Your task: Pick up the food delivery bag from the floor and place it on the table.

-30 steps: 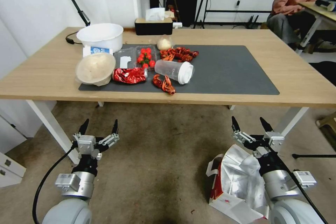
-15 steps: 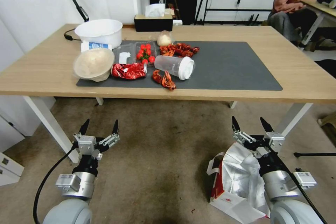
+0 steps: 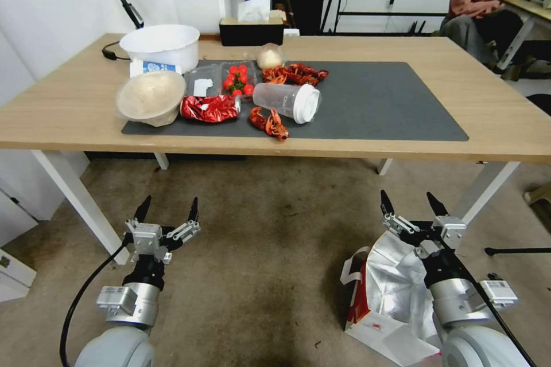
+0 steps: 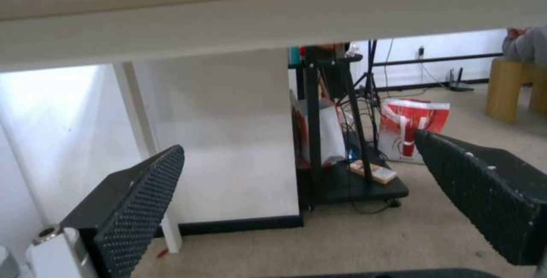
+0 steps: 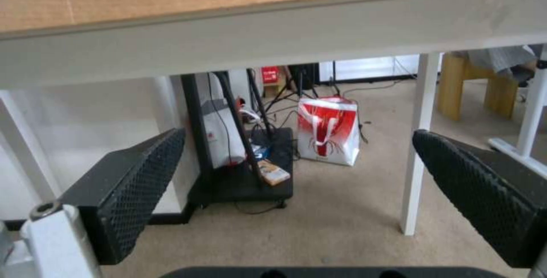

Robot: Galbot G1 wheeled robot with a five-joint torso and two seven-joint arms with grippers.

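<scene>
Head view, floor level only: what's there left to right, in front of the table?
Left end effector, open, above the beige-brown carpet floor → white tote food delivery bag with red sides and silver foil lining → right end effector, open, above the bag.

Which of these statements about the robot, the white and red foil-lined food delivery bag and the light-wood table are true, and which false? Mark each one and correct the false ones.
1. The white and red foil-lined food delivery bag lies on the beige-brown carpet floor. True.
2. The right gripper is shut on the bag's handle. False: it is open, above the bag, holding nothing.
3. The left gripper is open and empty, over bare carpet. True.
4. The clear plastic cup with a white lid stands upright on the dark grey mat. False: it lies on its side.
5. The light-wood table carries a white round tub near its far left corner. True.
</scene>
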